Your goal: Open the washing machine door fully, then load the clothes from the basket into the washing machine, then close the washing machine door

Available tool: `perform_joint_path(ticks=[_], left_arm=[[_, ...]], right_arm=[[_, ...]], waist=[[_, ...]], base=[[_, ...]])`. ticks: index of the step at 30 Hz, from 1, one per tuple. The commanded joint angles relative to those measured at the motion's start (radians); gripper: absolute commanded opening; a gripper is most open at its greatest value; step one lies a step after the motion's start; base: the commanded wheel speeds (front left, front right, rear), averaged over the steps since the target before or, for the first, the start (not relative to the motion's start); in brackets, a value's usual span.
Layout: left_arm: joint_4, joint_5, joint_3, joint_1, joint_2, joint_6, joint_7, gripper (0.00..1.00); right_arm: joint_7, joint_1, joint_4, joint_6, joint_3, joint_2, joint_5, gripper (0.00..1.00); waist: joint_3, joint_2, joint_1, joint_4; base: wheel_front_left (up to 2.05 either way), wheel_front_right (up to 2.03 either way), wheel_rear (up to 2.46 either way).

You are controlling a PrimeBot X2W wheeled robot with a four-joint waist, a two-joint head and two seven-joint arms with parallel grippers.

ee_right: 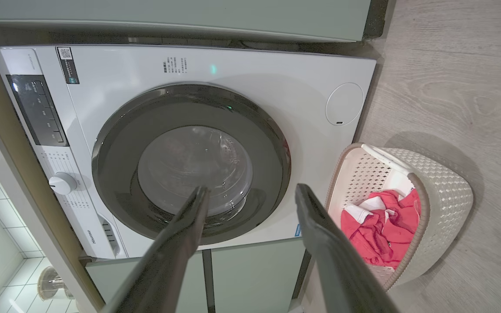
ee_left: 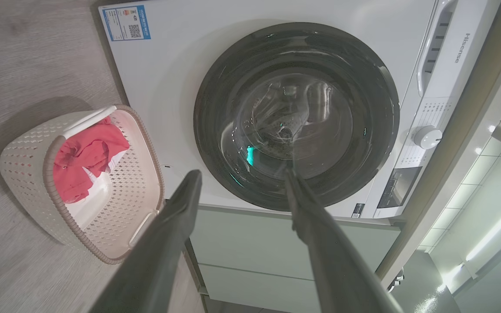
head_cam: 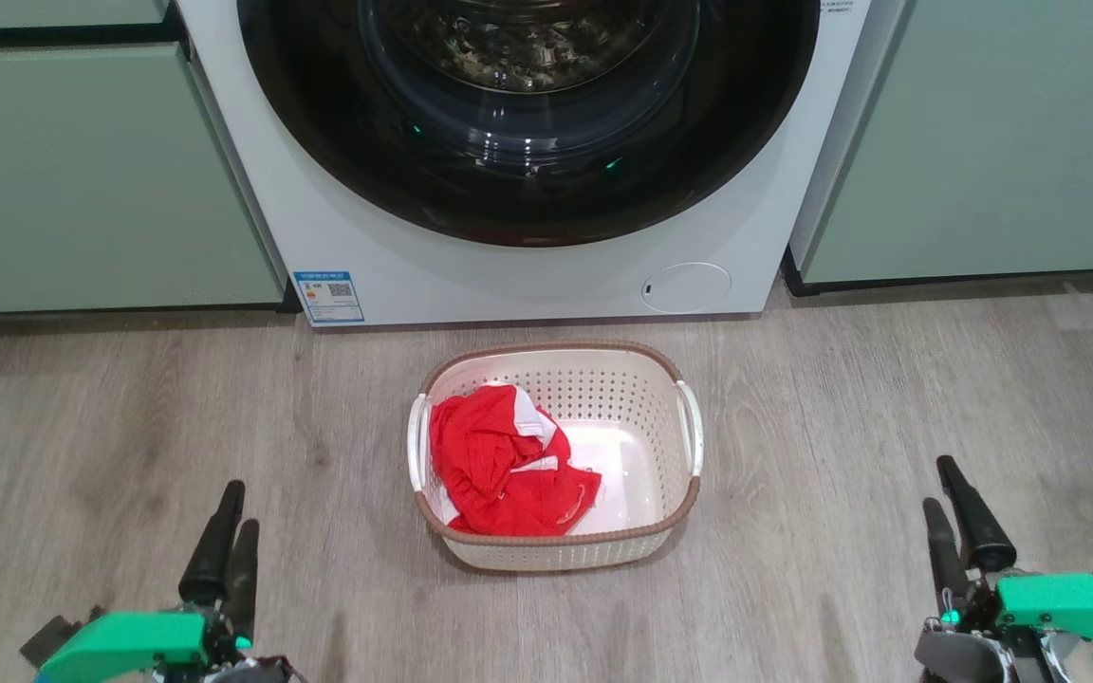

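Note:
The white washing machine (head_cam: 471,275) (ee_left: 172,56) (ee_right: 276,69) stands straight ahead. Its round door (head_cam: 527,204) (ee_left: 215,108) (ee_right: 115,143), with a black rim and glass bowl, is shut flat against the front. On the floor before it sits the cream basket (head_cam: 556,555) (ee_left: 24,161) (ee_right: 446,191). Red clothes (head_cam: 499,465) (ee_left: 85,156) (ee_right: 385,230) are bunched in its left half. My left gripper (head_cam: 240,507) (ee_left: 242,174) hovers low at the left, open and empty. My right gripper (head_cam: 938,486) (ee_right: 251,189) is low at the right, also open and empty. Both are well short of the basket.
Pale green cabinets (head_cam: 82,180) (head_cam: 1002,142) flank the machine on both sides. A small round white flap (head_cam: 686,286) and a blue label (head_cam: 328,297) mark its lower front. The knob (ee_left: 426,137) and control panel sit at its top. Wooden floor (head_cam: 888,408) surrounds the basket.

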Motion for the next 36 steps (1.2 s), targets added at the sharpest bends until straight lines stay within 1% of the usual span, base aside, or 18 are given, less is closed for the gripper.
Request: perform_joint_path(ticks=[1,19,27,36], left_arm=[[-0.036,0.012,0.007,-0.047,0.005,0.0,-0.012,1.0],[-0.08,0.069,0.031,-0.066,0.008,0.0,-0.061,1.0],[-0.116,0.135,0.044,-0.074,0.009,-0.001,-0.085,1.0],[-0.175,0.238,0.06,-0.084,0.01,-0.001,-0.111,1.0]], right_arm=[[-0.013,-0.046,-0.038,0.0,-0.006,-0.006,-0.022,1.0],[-0.063,-0.078,-0.097,0.0,-0.015,-0.007,-0.196,1.0],[-0.086,-0.093,-0.158,0.0,-0.004,-0.008,-0.315,1.0],[-0.113,-0.104,-0.218,0.0,0.019,-0.009,-0.482,1.0]], waist=[[-0.001,0.0,0.0,0.0],[-0.01,0.0,0.0,0.006],[-0.014,0.0,0.0,0.011],[-0.016,0.0,0.0,0.014]], base=[[0.0,0.0,0.0],[0.0,0.0,0.0],[0.0,0.0,0.0],[0.0,0.0,0.0]])
